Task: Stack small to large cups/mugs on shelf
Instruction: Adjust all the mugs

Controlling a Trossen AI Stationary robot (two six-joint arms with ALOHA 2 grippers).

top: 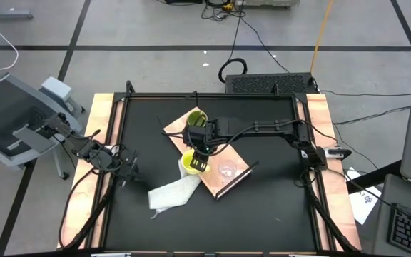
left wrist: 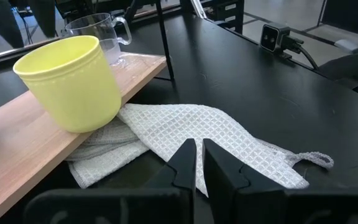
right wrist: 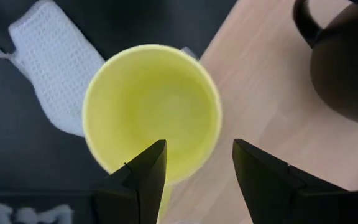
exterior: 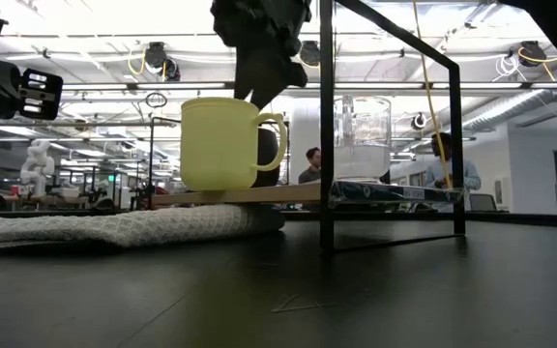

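One bright yellow mug (right wrist: 152, 112), upright, handled, empty.

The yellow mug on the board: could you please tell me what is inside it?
The yellow mug looks empty: the right wrist view shows bare yellow down to the bottom. The open right pincer hides only a small part of its rim.
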